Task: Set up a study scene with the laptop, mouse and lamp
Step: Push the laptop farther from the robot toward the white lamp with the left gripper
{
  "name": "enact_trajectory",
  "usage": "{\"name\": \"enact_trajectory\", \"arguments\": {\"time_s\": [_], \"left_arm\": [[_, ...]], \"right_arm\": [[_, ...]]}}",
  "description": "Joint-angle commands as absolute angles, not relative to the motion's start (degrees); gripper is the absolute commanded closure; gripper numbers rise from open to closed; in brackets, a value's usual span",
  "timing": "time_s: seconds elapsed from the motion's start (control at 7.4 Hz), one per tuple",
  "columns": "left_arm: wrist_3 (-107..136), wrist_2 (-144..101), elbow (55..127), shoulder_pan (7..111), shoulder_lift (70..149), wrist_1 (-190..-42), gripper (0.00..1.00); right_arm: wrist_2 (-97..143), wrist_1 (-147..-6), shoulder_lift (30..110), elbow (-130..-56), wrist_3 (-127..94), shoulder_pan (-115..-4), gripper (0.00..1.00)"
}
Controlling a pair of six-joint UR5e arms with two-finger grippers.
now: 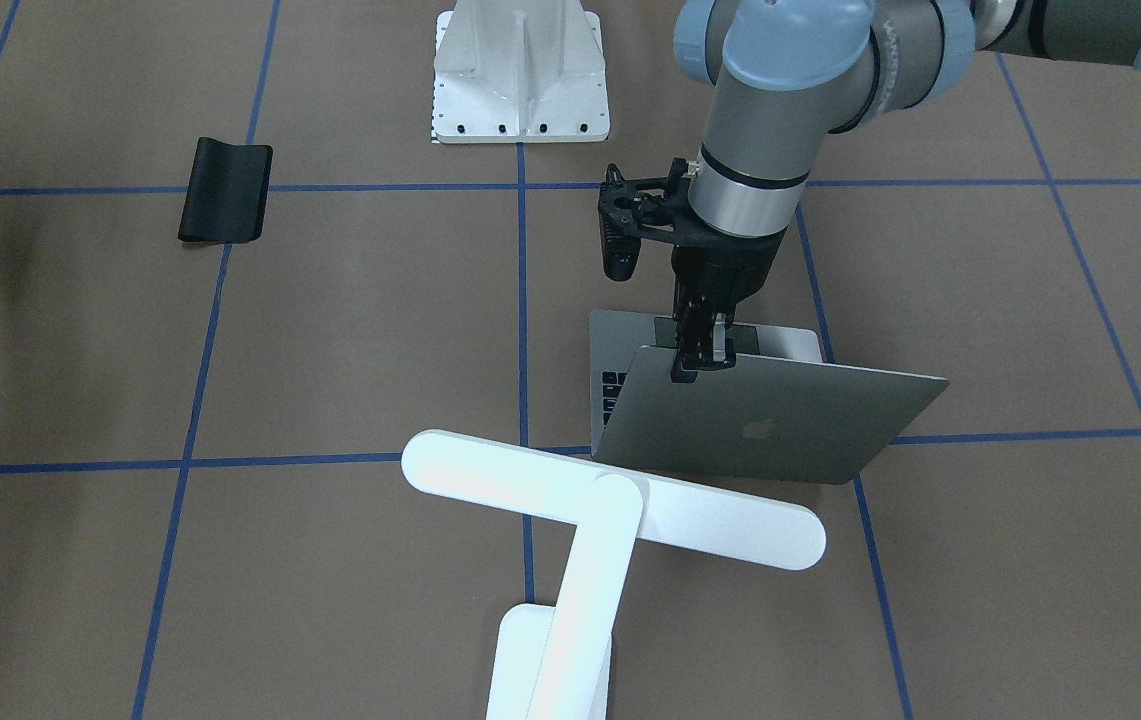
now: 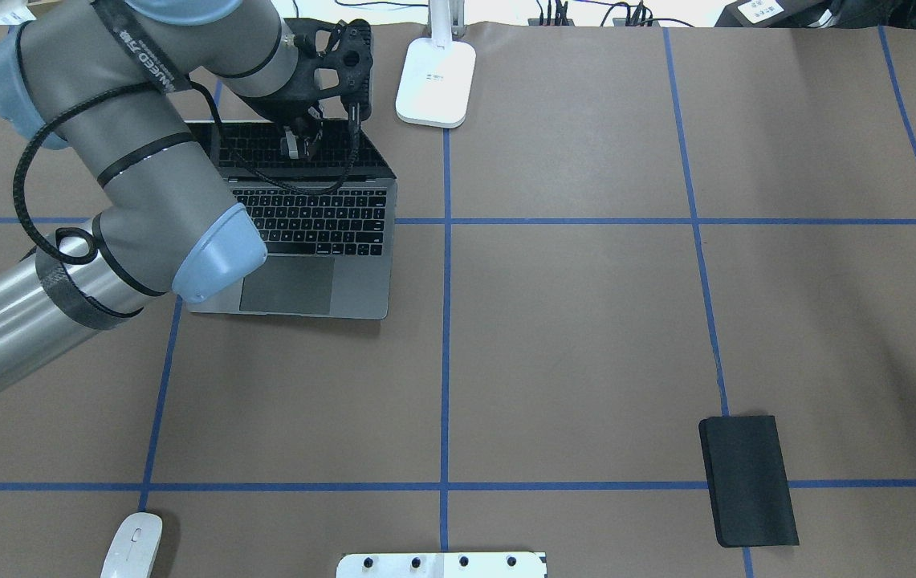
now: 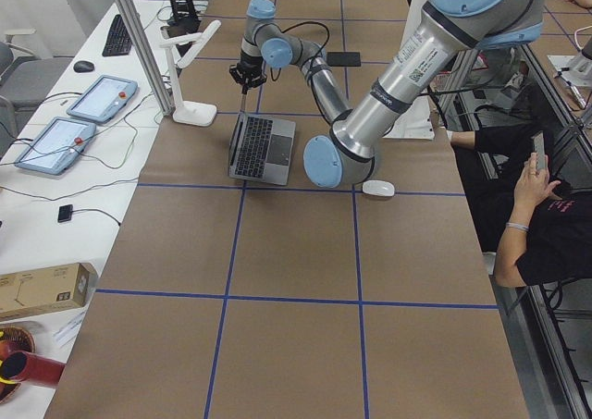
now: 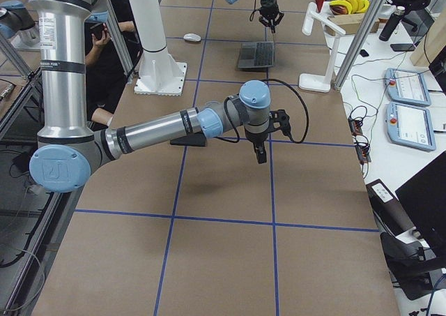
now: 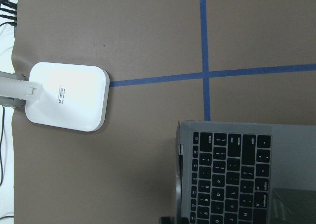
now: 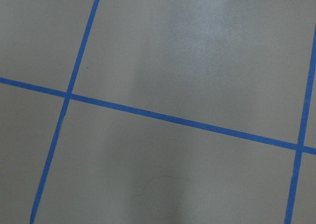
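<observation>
The dark-grey laptop (image 1: 770, 425) stands open on the table, its lid with the apple logo raised. Its keyboard shows in the overhead view (image 2: 305, 233) and the left wrist view (image 5: 232, 174). My left gripper (image 1: 700, 362) is shut on the lid's top edge, near one corner. The white lamp (image 1: 610, 500) stands just beyond the laptop, its base (image 2: 435, 80) beside the lid. The white mouse (image 2: 132, 546) lies at the near left table edge, far from both grippers. My right gripper (image 4: 261, 152) hangs over bare table; I cannot tell whether it is open or shut.
A black flexible mat (image 2: 747, 480) lies at the near right. The white bolted pedestal (image 1: 520, 80) stands at the robot's edge of the table. Blue tape lines grid the brown table (image 2: 570, 337). An operator sits beside the table in the exterior left view (image 3: 546, 206).
</observation>
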State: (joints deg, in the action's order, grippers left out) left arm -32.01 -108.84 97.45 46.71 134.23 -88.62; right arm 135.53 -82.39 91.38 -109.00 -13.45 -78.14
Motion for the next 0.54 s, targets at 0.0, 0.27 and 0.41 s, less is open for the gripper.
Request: {"name": "enact_trajectory", "arguments": {"time_s": [0.0,0.27,0.41], "left_arm": [[-31.99,-108.81,97.91,46.76,134.03,-88.51,0.63],[-31.90,-109.07,98.78,46.84,134.12,-88.33,0.37],[-31.90,-109.51,102.36,47.19,133.77,-87.11,0.27]], "right_arm": [[135.53,-82.35,91.06,-108.98,-13.45,-78.13,0.01],[135.53,-82.35,90.88,-108.90,-13.53,-78.13,0.01],[135.53,-82.61,90.88,-108.90,-13.62,-77.79,0.01]]}}
